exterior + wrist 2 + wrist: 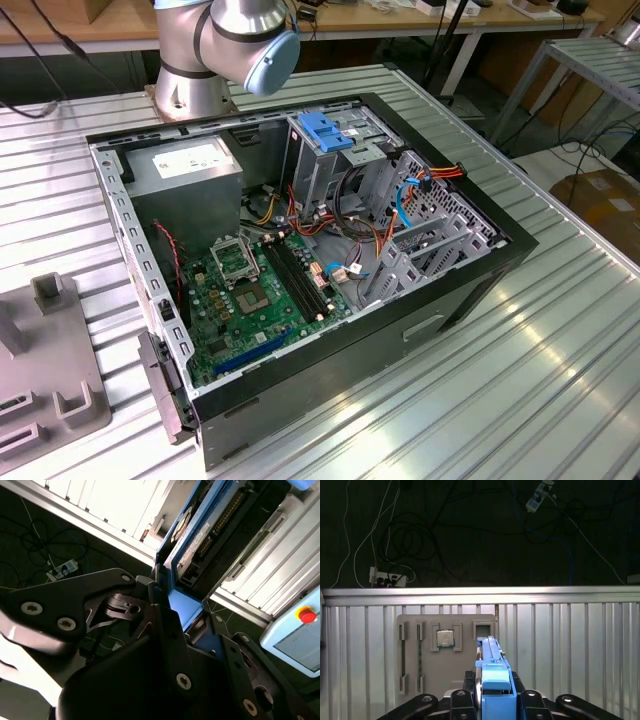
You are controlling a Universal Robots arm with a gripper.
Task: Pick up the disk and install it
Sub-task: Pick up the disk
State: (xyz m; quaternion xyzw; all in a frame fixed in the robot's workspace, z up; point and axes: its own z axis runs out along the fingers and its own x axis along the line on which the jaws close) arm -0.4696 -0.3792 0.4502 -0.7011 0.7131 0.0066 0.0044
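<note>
The disk stands edge-on in its blue plastic bracket between my black fingers, above a ribbed metal table. In the second wrist view the disk shows its circuit-board side and connector, with the blue bracket clamped in the gripper. My gripper is shut on the disk and holds it in the air. In the exterior view the open computer case lies on the table, its metal drive cage topped by a blue latch. The arm's base stands behind the case.
A grey power-supply box and the green motherboard fill the case's left half, with loose cables near the cage. A grey fixture plate carrying a chip lies below the disk. A pendant with a red button is nearby.
</note>
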